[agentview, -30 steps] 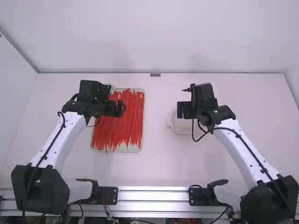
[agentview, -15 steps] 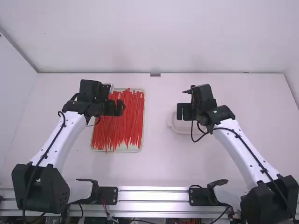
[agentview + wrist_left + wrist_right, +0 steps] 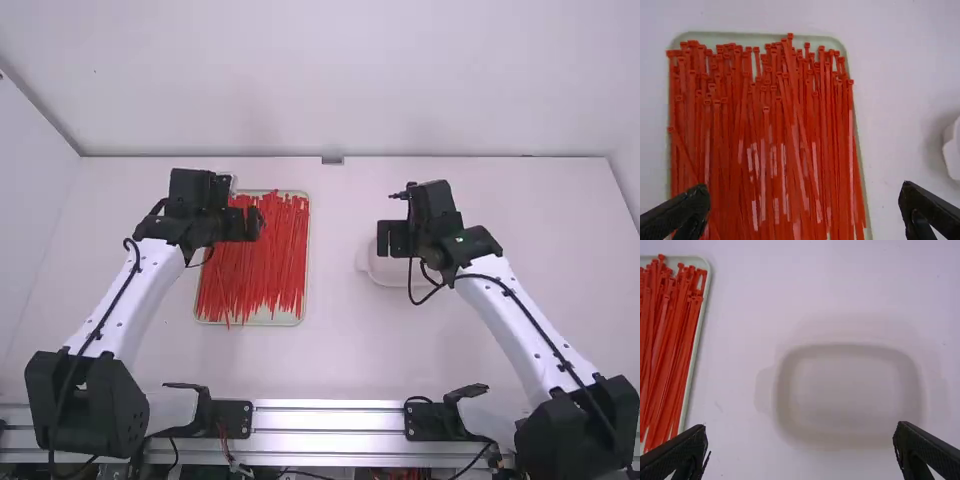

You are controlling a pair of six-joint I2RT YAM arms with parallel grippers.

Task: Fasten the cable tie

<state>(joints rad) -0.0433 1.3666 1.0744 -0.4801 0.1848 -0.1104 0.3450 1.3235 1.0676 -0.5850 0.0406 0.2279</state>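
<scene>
Cable ties: red pile lying lengthwise on pale tray, left of centre in high view. Left gripper hovers over pile's far part, fingers spread wide, holding nothing. Right gripper over white dish, right of centre, fingers likewise wide apart, empty.

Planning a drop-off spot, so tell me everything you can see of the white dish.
The dish is white and matte and looks like plastic. It is a shallow rectangle with rounded corners and a small tab handle on the end facing the tray. It sits flat and upright on the table, empty, to the right of the tray and clear of it. The right gripper hangs above it, open, touching nothing.
</scene>
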